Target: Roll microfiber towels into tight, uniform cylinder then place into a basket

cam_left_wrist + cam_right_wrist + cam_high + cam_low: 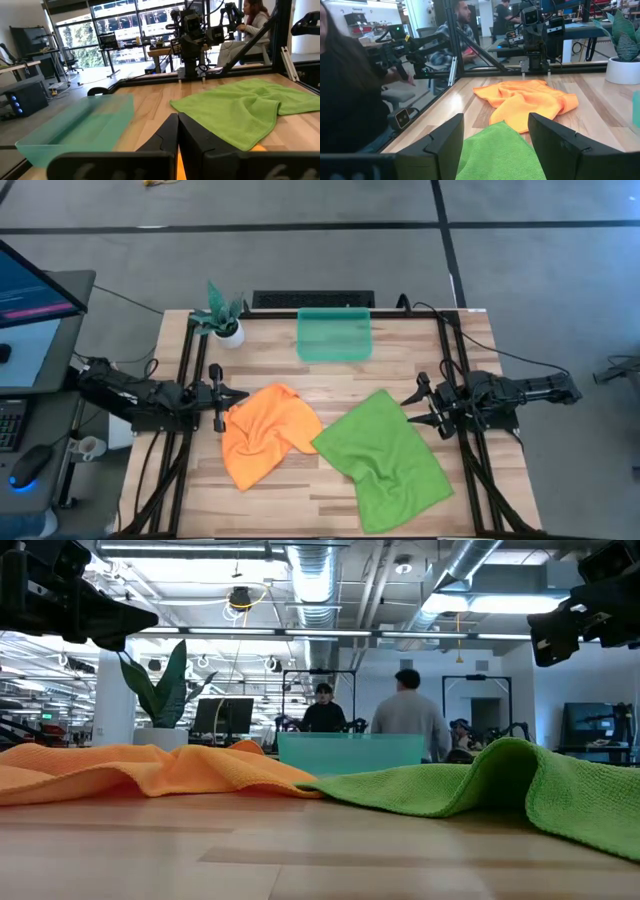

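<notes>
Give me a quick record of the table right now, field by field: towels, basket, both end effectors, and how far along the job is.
orange towel: unrolled, crumpled, left half of the table
green towel: unrolled, spread, right of the orange one, edges meeting
basket: far edge of the table, nothing visible inside
left end effector: shut, beside the orange towel's corner
right end effector: open, at the green towel's corner, holding nothing
plant: left of the basket
progress: no towel rolled or placed

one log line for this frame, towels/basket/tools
orange towel: crumpled, unrolled | green towel: flat, unrolled | basket: empty | left tool: shut, at orange towel's edge | right tool: open, at green towel's edge
</notes>
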You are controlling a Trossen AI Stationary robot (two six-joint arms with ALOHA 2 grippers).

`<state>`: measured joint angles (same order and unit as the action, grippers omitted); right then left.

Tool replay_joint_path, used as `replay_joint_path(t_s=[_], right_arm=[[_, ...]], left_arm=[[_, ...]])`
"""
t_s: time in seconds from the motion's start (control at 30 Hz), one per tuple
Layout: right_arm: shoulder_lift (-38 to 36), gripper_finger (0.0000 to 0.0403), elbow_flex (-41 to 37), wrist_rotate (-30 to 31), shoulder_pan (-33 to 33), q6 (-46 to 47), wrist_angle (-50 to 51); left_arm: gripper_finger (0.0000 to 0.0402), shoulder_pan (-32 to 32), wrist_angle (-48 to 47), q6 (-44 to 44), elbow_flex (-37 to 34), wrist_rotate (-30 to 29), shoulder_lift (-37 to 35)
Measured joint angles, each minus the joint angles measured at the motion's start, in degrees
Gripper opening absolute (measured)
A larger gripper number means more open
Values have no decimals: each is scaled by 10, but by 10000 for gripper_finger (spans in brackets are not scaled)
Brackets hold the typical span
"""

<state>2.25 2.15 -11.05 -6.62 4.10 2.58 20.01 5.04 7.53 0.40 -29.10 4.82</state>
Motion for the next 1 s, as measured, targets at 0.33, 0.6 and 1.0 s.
replay_joint_path(t_s=[0.33,0.6,1.0], right_arm=[[0,244,0,0,0,0,0],[0,244,0,0,0,0,0],[0,244,0,0,0,0,0]], left_arm=[[0,0,0,0,0,0,0],[0,0,0,-8,0,-2,0],[0,0,0,-11,0,-6,0]])
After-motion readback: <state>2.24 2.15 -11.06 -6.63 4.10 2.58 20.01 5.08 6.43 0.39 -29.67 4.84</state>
